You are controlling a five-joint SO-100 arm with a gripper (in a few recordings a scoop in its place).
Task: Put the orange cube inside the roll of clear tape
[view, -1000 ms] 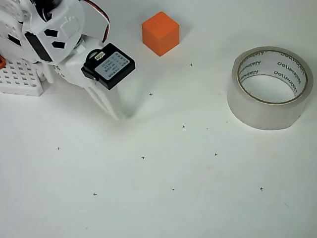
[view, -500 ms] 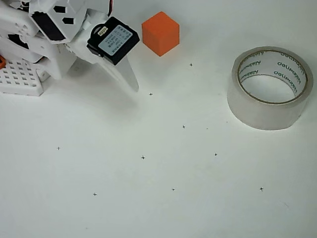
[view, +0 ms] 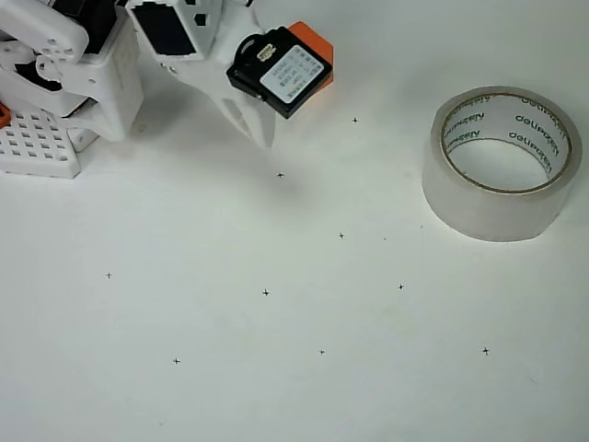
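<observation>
The orange cube (view: 317, 42) sits at the top centre of the overhead view, mostly covered by the black motor block of my white arm; only its right edge shows. My gripper (view: 261, 136) hangs just left of and below the cube. One white pointed finger (view: 250, 118) is visible, and the frame does not show how the jaws stand. The roll of clear tape (view: 488, 215) lies flat at the right with its hole facing up, well apart from cube and gripper.
A white perforated block (view: 37, 145) with a tiny orange part (view: 3, 115) sits at the left edge under the arm's base. The white table (view: 276, 350) carries small black cross marks.
The arm has swung right and toward the top of the picture, from left of the cube to over it, so the motor block now covers most of the cube. Cube and tape have not moved.
</observation>
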